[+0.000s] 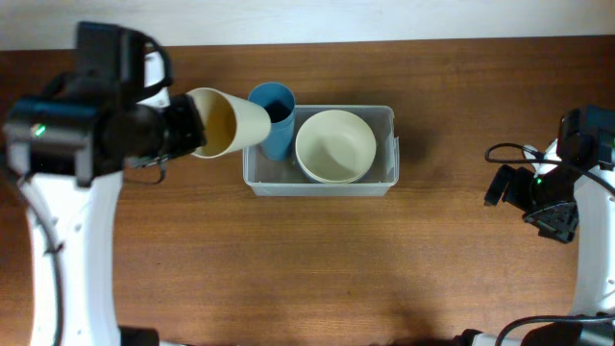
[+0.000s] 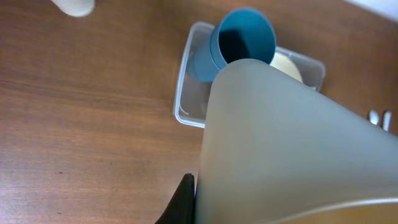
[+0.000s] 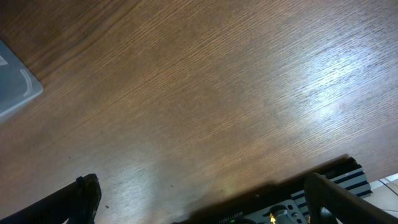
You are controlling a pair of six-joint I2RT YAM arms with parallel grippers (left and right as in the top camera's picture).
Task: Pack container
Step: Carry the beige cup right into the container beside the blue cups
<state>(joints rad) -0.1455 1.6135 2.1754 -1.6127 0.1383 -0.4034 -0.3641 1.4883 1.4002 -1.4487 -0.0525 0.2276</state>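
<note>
Overhead view: left jaws clamped on cream cup (image 1: 231,123), just left of the container (image 1: 317,185).
Cup held tilted, far end over the container's left rim, beside the blue cup (image 1: 274,115) and bowl (image 1: 334,146) inside. Container's long axis runs left–right on the surface (image 1: 317,259); left arm judged nearer. Right jaws spread wide, holding nothing, well apart to its right.

There was one clear rectangular plastic container (image 1: 384,183), one round cream bowl (image 1: 334,146), one tall blue plastic cup (image 1: 274,115) and one tall cream plastic cup (image 1: 226,123).
</note>
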